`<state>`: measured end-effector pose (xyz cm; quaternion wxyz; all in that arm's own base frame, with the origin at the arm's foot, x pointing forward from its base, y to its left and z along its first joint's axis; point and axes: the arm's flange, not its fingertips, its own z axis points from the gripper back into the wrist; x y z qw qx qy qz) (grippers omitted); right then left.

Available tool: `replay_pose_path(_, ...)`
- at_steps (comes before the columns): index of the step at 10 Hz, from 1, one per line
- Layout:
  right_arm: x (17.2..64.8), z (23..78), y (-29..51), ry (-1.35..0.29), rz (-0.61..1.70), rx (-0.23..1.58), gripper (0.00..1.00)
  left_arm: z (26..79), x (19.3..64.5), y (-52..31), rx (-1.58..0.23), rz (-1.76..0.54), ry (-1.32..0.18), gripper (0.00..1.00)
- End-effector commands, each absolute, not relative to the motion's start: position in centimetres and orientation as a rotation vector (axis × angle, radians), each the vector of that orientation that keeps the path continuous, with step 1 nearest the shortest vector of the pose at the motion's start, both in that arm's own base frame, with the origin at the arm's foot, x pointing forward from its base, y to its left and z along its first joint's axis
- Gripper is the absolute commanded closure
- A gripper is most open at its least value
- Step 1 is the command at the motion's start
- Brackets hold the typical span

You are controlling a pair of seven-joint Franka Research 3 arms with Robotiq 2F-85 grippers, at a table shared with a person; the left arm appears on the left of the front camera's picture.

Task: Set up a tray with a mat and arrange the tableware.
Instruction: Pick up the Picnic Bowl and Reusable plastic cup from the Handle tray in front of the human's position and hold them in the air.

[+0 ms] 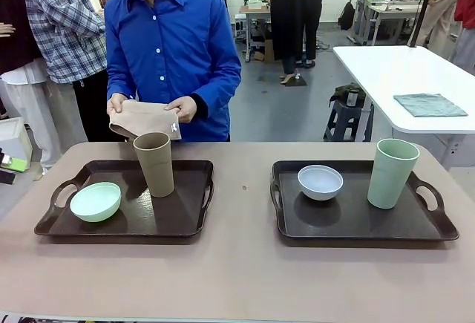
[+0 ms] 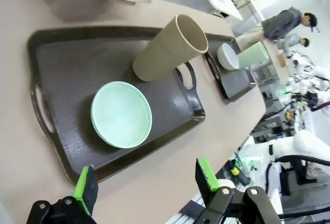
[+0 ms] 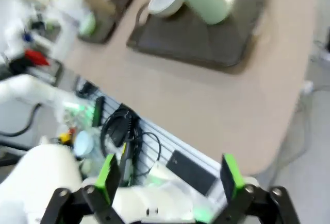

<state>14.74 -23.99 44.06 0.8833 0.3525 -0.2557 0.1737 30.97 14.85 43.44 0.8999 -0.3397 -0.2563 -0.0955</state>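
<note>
Bowls [image 1: 95, 201], cups [image 1: 154, 163] upright on trays [image 1: 182, 215]

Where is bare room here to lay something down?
The table is bare between the two trays and along the whole near edge. The left tray is free right of the tan cup; the mint bowl takes its near left corner. The right tray is free in its near half; white bowl and green cup stand behind.

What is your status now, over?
Both open, empty: left hand short of the left tray, right hand back past the table edge. The beige mat in the person's hands, not laid. In its way on that tray: mint-green bowl, tan-brown cup.
</note>
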Motion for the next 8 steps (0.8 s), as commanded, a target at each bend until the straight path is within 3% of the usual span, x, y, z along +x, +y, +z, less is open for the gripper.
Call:
replay_pose_path(1,14.9,48.0,-21.2,-0.630,0.590,0.663,0.00,47.3,31.1,14.0,-0.581,-0.178,-0.555,0.00)
replay_pose_path(6,24.9,50.7,-3.9,-0.699,1.088,0.611,0.00,50.5,33.0,8.7,-0.319,-0.267,-0.407,0.00)
replay_pose_path(8,26.9,49.8,6.2,-0.752,1.129,0.563,0.00,51.1,32.8,6.2,-0.186,-0.264,-0.350,0.00)
